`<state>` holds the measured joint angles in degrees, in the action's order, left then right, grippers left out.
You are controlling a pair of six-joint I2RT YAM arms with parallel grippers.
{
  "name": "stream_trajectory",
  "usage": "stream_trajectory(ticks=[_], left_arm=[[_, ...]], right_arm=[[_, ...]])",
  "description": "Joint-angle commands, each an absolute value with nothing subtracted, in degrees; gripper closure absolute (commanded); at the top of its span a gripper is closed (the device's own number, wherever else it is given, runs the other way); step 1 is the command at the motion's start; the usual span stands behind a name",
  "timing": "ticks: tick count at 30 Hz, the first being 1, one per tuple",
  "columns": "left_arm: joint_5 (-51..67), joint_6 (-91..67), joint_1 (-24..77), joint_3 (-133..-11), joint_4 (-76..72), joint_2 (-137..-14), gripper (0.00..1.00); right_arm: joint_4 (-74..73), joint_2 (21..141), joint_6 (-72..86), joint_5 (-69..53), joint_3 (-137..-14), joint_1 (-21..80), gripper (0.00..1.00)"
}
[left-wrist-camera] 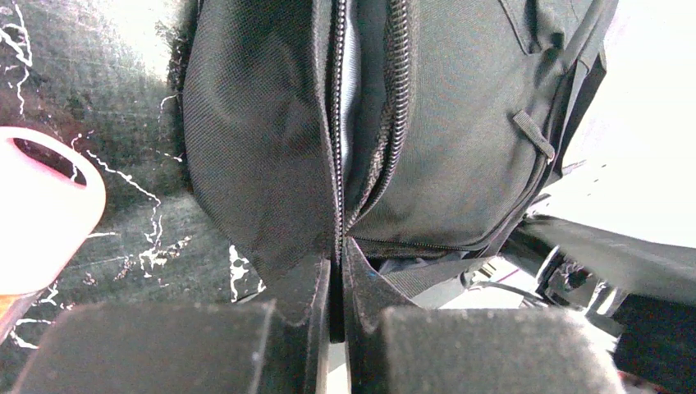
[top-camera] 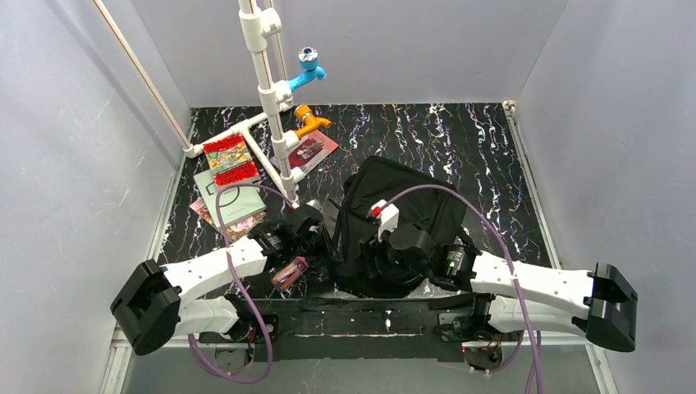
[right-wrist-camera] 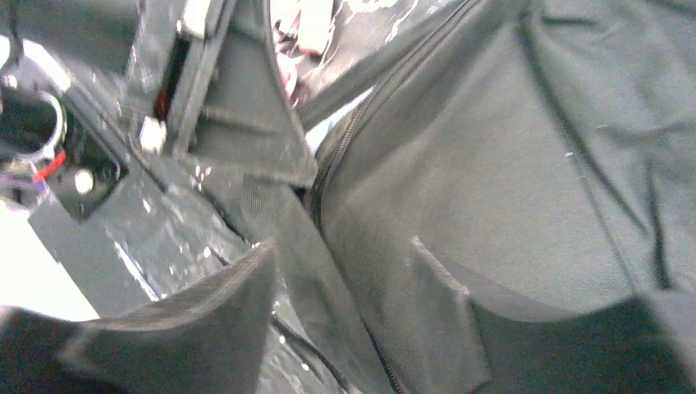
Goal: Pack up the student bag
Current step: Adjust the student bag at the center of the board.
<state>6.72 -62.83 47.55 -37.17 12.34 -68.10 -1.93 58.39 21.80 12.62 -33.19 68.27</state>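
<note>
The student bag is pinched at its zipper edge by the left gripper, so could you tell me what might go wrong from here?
1. The left gripper holds only a thin flap of the student bag beside the zipper; the fabric could slip out when pulled.
2. The right gripper is open astride a fold of the bag, and both grippers sit close together, so they may collide.
3. The pink case beside the left arm could be knocked.

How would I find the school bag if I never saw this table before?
Look at the near edge of the dark marbled table, between the two white arms. The student bag lies there, with the left gripper pinching its zipper edge. It is soft, all black and far bigger than the flat colourful books to its left.
</note>
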Motion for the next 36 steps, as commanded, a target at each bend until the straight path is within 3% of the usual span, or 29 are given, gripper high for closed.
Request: stream_trajectory(ticks=[1, 5, 11, 17, 27, 29, 30, 34, 36], left_arm=[[7.92, -58.87, 47.24, -35.28, 6.36, -66.12, 1.0], [8.95, -57.92, 46.71, -34.33, 1.03, -66.1, 1.0], [9.38, -57.51, 44.76, -34.58, 0.35, -64.9, 1.0], [11.26, -58.43, 44.26, -33.44, -2.57, -66.58, 1.0], [12.61, -56.12, 43.88, -35.31, -2.55, -69.22, 1.0], [12.84, -55.91, 43.7, -35.5, -2.48, -69.63, 1.0], [12.79, -55.83, 43.56, -35.57, -2.42, -69.84, 1.0], [10.76, -55.04, 43.24, -35.73, 1.23, -70.65, 1.0], [7.88, -52.84, 42.83, -35.87, 4.38, -71.69, 1.0]], right_arm=[[-10.48, 59.89, 28.85, 25.33, -42.26, 68.14, 0.25], [-12.01, 66.94, 32.72, 30.1, -47.84, 67.39, 0.21], [-10.84, 77.28, 38.07, 23.92, -53.58, 63.65, 0.22], [-5.31, 80.6, 42.66, 19.31, -51.04, 58.07, 0.42], [1.77, 85.58, 41.06, 11.87, -48.24, 57.57, 0.35], [1.56, 87.31, 41.31, 10.94, -48.0, 57.57, 0.42], [0.79, 87.61, 40.5, 11.31, -48.1, 57.57, 0.5], [-14.05, 82.19, 33.44, 18.2, -52.32, 54.08, 0.99], [-20.02, 77.07, 30.27, 22.12, -53.25, 49.68, 0.99]])
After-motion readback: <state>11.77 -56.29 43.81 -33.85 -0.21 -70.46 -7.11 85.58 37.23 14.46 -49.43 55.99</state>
